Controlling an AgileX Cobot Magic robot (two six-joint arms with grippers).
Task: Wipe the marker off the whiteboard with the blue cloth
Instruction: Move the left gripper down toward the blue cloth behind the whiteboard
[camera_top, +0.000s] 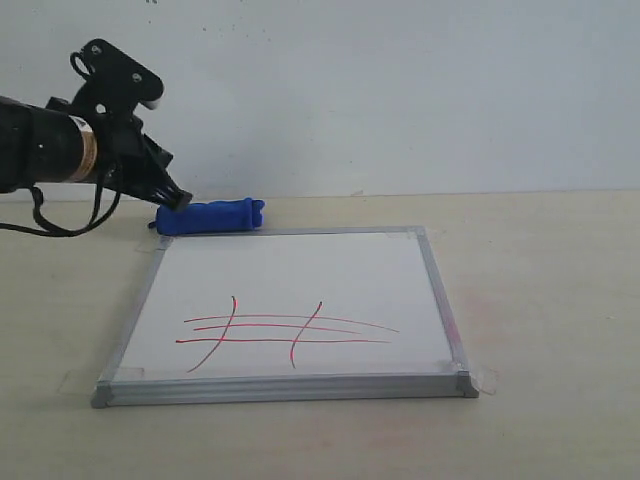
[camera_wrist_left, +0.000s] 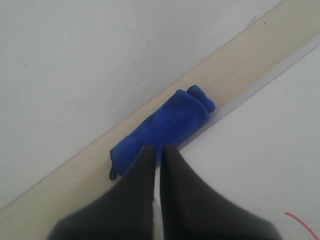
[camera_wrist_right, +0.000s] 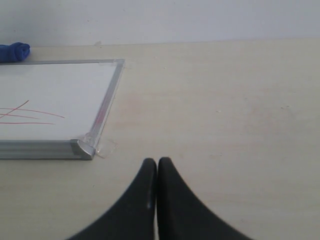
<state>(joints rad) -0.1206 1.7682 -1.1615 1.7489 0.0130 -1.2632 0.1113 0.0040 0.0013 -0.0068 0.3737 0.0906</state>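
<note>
Along the far edge of the whiteboard (camera_top: 300, 270), on the pale tabletop (camera_top: 540, 300) just in front of the white wall (camera_top: 400, 90), I see the blue cloth (camera_top: 212, 216). It lies as a short roll, parallel to the board's frame and just beside it, near the far left corner. My left arm (camera_top: 60, 145) reaches in from the left of the exterior view and slopes down towards the cloth's left end. On the left wrist camera the left jaws are pressed together with their tips well above the fabric, holding nothing. The cloth rests on the tabletop. The marker (camera_top: 285, 332) sits on the near half of the board, three long red horizontal strokes crossed by two curved upright ones, well apart from the cloth. The board lies flat, with clear tape tabs (camera_top: 485, 380) at its near corners. On the right wrist camera the right jaws are closed tip to tip with nothing between them, over bare tabletop near the board's near right corner.
</note>
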